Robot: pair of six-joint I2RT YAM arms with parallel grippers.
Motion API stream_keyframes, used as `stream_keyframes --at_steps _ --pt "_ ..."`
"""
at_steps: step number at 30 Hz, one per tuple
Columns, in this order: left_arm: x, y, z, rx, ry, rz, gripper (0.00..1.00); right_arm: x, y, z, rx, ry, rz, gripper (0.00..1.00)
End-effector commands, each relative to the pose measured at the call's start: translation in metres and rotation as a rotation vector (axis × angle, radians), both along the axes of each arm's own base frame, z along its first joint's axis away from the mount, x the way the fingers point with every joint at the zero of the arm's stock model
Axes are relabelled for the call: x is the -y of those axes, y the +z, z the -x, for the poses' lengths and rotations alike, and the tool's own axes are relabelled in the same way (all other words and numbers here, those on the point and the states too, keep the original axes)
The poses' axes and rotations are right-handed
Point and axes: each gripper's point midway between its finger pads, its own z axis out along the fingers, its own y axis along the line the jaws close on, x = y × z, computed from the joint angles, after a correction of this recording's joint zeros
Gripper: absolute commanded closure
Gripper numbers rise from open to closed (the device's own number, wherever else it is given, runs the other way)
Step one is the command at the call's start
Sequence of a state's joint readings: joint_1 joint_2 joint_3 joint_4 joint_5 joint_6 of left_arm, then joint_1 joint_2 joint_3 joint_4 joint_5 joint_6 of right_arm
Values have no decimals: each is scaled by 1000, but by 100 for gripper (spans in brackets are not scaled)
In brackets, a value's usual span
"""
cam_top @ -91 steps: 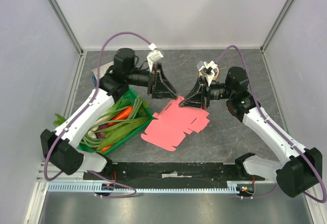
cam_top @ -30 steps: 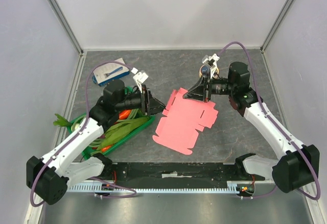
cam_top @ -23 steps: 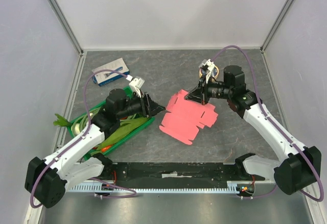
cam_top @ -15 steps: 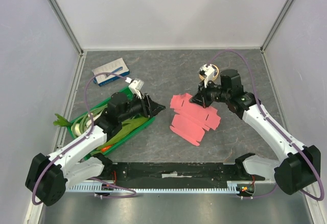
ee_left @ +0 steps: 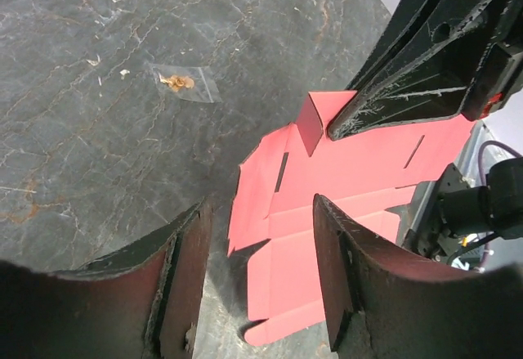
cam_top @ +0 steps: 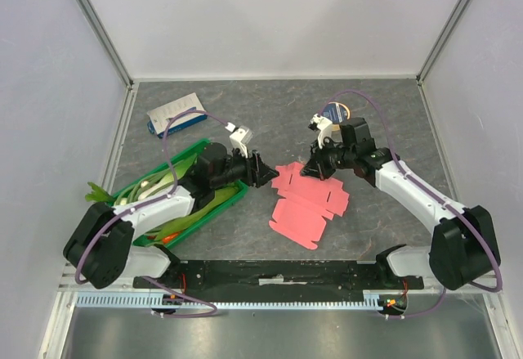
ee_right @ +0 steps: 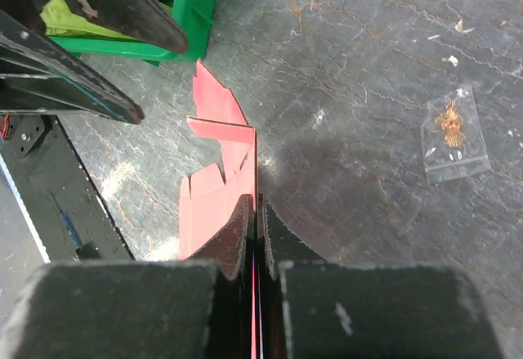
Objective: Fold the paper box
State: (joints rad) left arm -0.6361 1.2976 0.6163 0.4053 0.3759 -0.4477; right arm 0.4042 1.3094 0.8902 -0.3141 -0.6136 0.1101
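One flat pink-salmon card cut-out with flaps (cam_top: 306, 208) lies mid-table, slightly right, between two black grippers. The right gripper (ee_right: 255, 212) has its jaws pressed together on the card's far edge, which is raised off the table. The left gripper (ee_left: 261, 244) hovers at the card's left side, jaws spread. Left of it stands one green plastic crate of vegetables (ee_right: 200, 7). One blue-and-white flat package (cam_top: 174, 114) lies far left. One small clear plastic bag (ee_right: 453, 134) lies beyond the card. The table (cam_top: 392, 122) is dark grey and marbled, and the walls (cam_top: 270, 24) are pale.
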Motion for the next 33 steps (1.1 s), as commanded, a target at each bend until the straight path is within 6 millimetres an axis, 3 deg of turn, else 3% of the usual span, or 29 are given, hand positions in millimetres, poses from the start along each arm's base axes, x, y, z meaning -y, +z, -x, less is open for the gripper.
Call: stream_keyframes --at_steps 1,10,12,14,17,18,21,25,28,30,33 --pt "8 13 -11 150 -39 15 41 -11 2 -6 57 55 -35 100" --pt "13 -28 -26 110 -98 -122 41 -16 -1 -4 47 100 -60 100" --pt "16 -38 -22 87 -135 -113 53 -17 -2 -3 41 101 -60 100" --pt "16 -37 -24 105 -128 -95 70 -16 -4 -2 23 101 -57 100" --pt "13 -32 -23 162 -130 -85 86 -11 -8 -5 -3 68 -17 96" --pt "11 -35 -21 168 -129 -90 88 -9 -11 -5 -20 53 0 85" --pt "10 -31 -19 200 -136 -84 92 -5 -12 -4 -61 41 36 70" --pt "11 -29 -14 219 -157 -62 94 -3 -13 -2 -73 41 45 68" --pt "10 -30 -14 227 -158 -67 98 3 -16 -5 -46 26 79 76" --pt "11 -29 -13 230 -157 -60 98 5 -19 -7 -31 21 90 91" --pt "10 -29 -21 223 -121 -68 97 10 -25 -15 17 -21 128 100"
